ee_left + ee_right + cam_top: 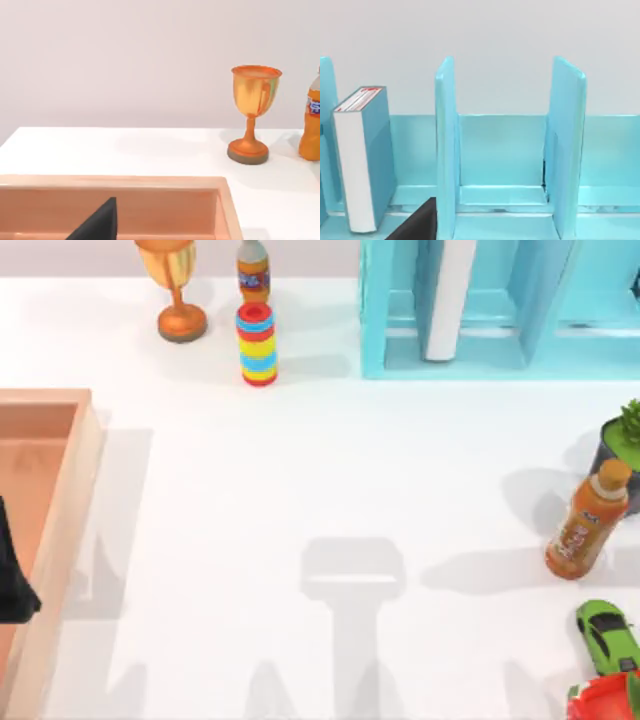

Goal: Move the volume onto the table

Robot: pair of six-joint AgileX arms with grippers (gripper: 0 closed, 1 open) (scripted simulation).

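Wooden tray sits at the far left of the top view, light brown with raised rims, and a bit of the dark left gripper pokes in over it at the left edge. Can't tell how its fingers are set, too little of it shows.

Moving right along the upper edge: an orange-gold goblet, then an orange soda bottle with a blue label whose writing I can't read, and right in front of it a stack of rings in red, blue and yellow. The left wrist view has the goblet and bottle side by side past the tray's far rim.

Upper middle to upper right is the turquoise shelf unit. The volume stands upright in its leftmost compartment, white page edges facing out. From the right wrist view it's teal-covered with a red-and-white label on top, unreadable, standing clear of the divider.

White surface across the middle is bare apart from shadows.

Right edge: potted plant, a brown bottle with an orange label tilted just below it, then a green toy car and something red in the lower right corner.

Right gripper is just a dark wedge low in its own wrist view; can't tell about its fingers either.
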